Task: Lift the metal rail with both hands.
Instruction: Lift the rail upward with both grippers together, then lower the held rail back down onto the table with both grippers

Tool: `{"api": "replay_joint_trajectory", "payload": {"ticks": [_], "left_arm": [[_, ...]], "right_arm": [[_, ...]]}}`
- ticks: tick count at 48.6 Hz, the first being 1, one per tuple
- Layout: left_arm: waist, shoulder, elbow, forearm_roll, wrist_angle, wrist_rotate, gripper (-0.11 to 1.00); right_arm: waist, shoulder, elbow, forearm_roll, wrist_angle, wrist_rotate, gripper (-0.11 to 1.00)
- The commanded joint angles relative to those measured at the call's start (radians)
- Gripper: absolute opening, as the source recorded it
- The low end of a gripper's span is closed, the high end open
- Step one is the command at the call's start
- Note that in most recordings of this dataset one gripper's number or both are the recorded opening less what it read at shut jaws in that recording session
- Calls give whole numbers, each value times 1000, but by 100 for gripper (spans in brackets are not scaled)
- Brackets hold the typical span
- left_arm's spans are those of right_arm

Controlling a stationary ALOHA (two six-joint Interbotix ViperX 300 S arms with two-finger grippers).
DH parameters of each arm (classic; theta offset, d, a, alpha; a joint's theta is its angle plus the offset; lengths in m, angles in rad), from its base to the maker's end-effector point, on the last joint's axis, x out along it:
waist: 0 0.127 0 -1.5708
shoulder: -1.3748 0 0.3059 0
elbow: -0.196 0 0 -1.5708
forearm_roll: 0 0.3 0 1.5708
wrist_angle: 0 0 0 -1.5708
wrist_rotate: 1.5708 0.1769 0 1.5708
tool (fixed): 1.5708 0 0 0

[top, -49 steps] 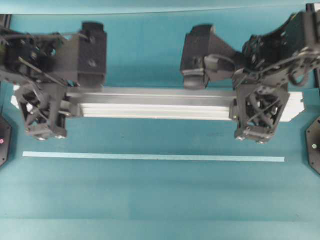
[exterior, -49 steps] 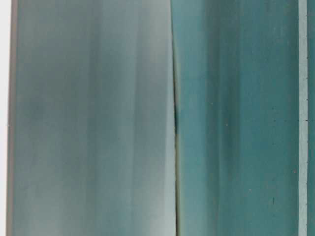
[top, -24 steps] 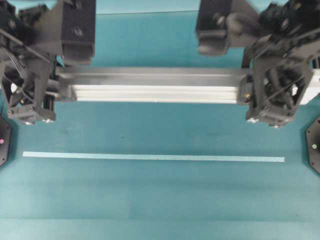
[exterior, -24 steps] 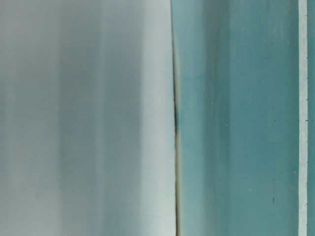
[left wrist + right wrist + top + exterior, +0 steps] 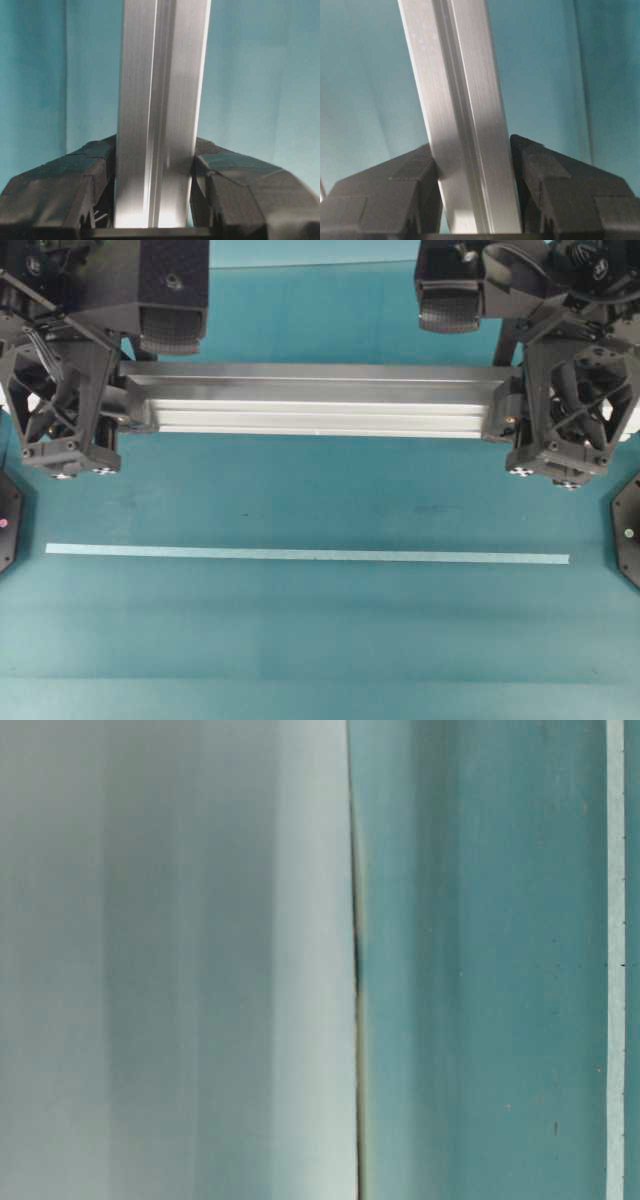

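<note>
Overhead view: I see the metal rail [image 5: 315, 405], a straight silver aluminium extrusion with lengthwise grooves and a brushed sheen, lying level across the upper half of the frame above the teal table [image 5: 320, 640]. The left gripper [image 5: 112, 418] pinches its left end and the right gripper [image 5: 512, 420] its right end; both wrist views show matte black fingers [image 5: 80, 185] pressed against the rail's sides. A thin pale strip [image 5: 307, 555] lies parallel, nearer me. I read no writing.
</note>
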Motion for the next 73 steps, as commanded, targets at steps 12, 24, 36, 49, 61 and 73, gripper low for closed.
{"api": "replay_joint_trajectory", "payload": {"ticks": [12,24,36,49,61,73], "left_arm": [[-5,-9,-37,-3,-21,-3,36],[-8,-9,2,-3,-21,-5,36],[-9,-11,109,-3,-54,-11,36],[-9,-29,282,-3,-183,-14,36],[-11,-54,469,-3,-302,-14,36],[-12,-55,594,-3,-443,-12,36]], "right_arm": [[-25,6,6,-5,-18,75,39],[-25,3,46,-5,-21,63,39],[-23,-9,152,-8,-35,34,39],[-14,-38,367,-9,-199,-48,39],[-15,-52,546,-12,-347,-54,39],[-15,-46,680,-12,-472,-52,39]]}}
